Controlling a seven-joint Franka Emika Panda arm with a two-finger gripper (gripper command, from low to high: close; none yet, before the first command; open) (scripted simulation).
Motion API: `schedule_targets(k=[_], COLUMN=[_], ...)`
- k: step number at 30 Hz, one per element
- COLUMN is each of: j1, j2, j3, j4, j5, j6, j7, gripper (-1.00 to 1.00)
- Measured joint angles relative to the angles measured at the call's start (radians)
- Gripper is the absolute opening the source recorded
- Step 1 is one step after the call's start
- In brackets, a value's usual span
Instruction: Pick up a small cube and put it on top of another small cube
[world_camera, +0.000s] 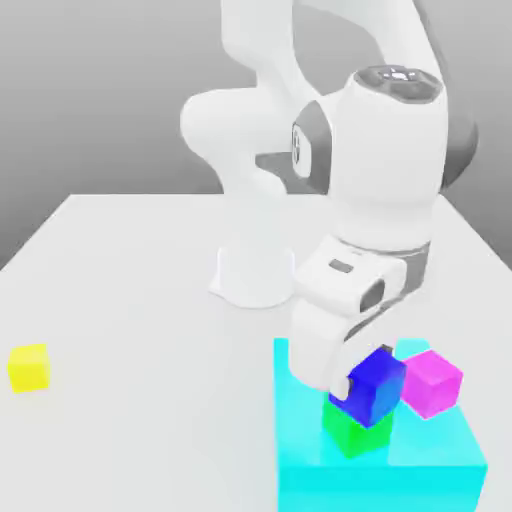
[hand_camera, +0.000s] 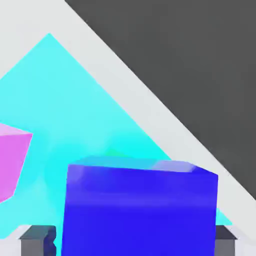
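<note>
Gripper (world_camera: 362, 385) jaws held the small glossy dark blue cube (world_camera: 377, 386) directly over the small bright green cube (world_camera: 355, 430), apparently for stacking atop the big cyan block (world_camera: 440, 450).

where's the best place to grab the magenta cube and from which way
Probably from above, on two opposite flat side faces of the magenta cube. It sits on the cyan block with its top free. The blue cube, in the gripper over the green cube, crowds one side; use the other pair.
</note>
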Motion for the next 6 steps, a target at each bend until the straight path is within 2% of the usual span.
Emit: schedule_targets(k=[3, 6], j1=[0.0, -0.002], j2=[-0.003, -0.08], j3=[-0.001, 0.0], j4=[0.001, 0.031], j5=[-0.003, -0.011], j6=[-0.004, -0.11], j7=[0.002, 0.007], gripper=[1.0, 1.0])
